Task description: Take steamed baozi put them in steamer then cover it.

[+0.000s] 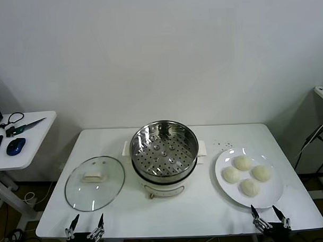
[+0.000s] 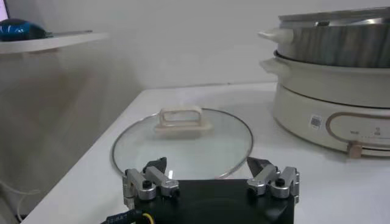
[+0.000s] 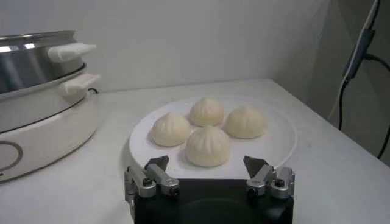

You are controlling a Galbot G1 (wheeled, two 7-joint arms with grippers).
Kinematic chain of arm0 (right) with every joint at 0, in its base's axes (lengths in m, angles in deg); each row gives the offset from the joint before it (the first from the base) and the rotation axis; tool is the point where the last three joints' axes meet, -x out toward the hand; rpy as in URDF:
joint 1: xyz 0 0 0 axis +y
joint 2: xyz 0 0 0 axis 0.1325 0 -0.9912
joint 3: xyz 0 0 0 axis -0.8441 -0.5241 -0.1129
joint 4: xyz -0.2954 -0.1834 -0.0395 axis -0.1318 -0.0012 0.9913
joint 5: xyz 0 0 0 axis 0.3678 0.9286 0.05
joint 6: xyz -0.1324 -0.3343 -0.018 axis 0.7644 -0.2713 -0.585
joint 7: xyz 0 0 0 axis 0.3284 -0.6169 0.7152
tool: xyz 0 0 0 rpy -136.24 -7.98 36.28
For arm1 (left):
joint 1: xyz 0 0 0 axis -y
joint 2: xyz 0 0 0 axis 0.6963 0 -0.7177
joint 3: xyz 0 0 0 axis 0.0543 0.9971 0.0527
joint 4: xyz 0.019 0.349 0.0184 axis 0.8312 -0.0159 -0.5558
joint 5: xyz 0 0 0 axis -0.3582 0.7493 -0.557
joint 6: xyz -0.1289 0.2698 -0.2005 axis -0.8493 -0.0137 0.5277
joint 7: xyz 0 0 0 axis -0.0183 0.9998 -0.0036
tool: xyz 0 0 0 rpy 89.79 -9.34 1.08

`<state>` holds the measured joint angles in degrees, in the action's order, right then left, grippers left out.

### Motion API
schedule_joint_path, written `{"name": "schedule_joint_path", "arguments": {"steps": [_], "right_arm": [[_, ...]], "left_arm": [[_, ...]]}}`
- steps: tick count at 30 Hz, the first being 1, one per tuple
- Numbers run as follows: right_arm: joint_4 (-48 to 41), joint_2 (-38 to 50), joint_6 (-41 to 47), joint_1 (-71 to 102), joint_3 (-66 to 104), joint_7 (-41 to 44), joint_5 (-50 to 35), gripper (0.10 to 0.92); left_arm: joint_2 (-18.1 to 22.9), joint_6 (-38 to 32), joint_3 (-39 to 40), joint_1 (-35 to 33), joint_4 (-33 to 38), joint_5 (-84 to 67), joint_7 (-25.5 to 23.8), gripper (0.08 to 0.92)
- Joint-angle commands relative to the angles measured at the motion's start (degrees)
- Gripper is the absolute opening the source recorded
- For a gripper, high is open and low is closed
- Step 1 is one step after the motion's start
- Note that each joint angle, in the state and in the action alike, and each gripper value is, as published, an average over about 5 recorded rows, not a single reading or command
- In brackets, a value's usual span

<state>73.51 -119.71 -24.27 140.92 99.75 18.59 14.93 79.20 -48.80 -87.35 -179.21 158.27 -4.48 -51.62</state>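
Note:
Several cream-white baozi lie together on a white plate at the table's right; the nearest baozi sits just beyond my right gripper. The steel steamer stands uncovered at the table's middle on its white base, its perforated tray bare. The glass cover with a white handle lies flat on the table, left of the steamer. My left gripper hangs open at the front edge, just short of the cover. My right gripper is open at the front edge, by the plate's near rim.
A side table at the far left holds a blue mouse and scissors. Cables hang at the right. Bare tabletop lies in front of the steamer, between the two grippers.

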Motion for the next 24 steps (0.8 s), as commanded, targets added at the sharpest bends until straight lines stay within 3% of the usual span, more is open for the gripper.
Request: {"name": "schedule_joint_path", "arguments": {"steps": [1,7,11,14,18,24], "right_arm": [[0.4,4.3,11.3,-10.5,2.8,0.1,4.2,0.823],[-7.8,17.0,18.6,-31.6,-2.8,6.4,7.7,0.823],[-17.0,27.1,18.7,-47.1,-13.6,18.3,10.8,0.823],[-24.0,33.4,15.7,-59.4,-26.7,29.3,14.3,0.823],[-32.3,40.4,7.6,-76.1,-47.2,49.9,20.7,0.823],[-43.8,40.7,-4.8,-105.5,-77.2,69.6,27.6,0.823]], "left_arm": [[-0.1,-0.1,0.1,-0.1,0.5,0.0,0.0,0.823],[-0.2,-0.7,1.0,-0.1,0.4,0.3,0.1,0.823],[-0.2,-1.1,1.5,0.0,0.5,0.5,0.2,0.823],[-0.1,-1.3,1.6,0.1,0.6,0.6,0.3,0.823],[0.1,-1.4,1.6,0.1,0.8,0.8,0.3,0.823],[0.5,-1.6,1.6,-0.1,0.9,1.0,0.4,0.823]]}}
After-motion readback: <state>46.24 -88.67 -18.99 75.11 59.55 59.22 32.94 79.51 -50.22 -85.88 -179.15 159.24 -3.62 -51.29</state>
